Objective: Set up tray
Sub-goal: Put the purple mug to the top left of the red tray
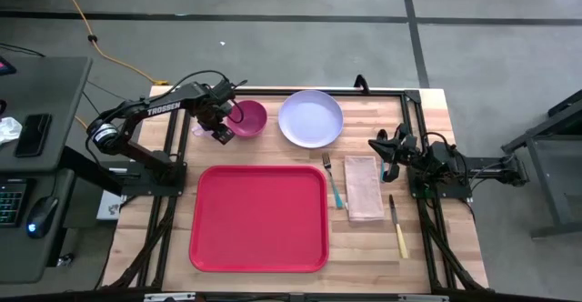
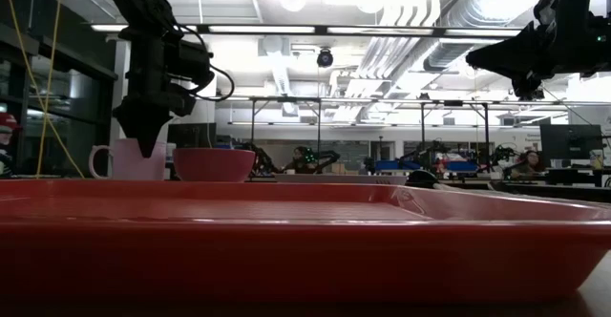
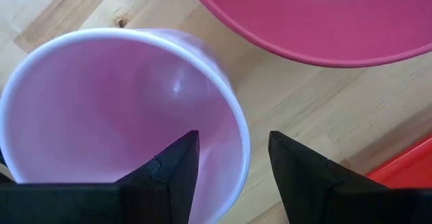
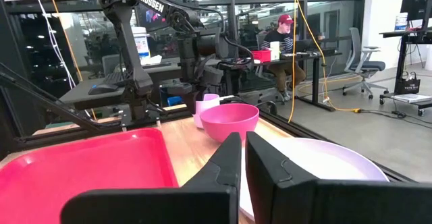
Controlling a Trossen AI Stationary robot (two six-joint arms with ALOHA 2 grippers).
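The red tray (image 1: 259, 218) lies flat at the table's middle, toward the near edge. A pale pink cup (image 3: 101, 116) stands upright on the wood at the far left, next to a pink bowl (image 1: 247, 118). My left gripper (image 3: 233, 140) points down over the cup and is open. One finger is inside the cup and one outside, with the wall (image 3: 239, 143) between them and a gap on each side. My right gripper (image 4: 243, 143) is shut and waits level above the table's right side.
A lavender plate (image 1: 310, 118) sits at the far middle. A fork (image 1: 333, 182), a tan napkin (image 1: 364, 188) and a yellow-handled knife (image 1: 398, 225) lie right of the tray. A black frame runs along the table's far and right sides. People sit at desks in the room beyond.
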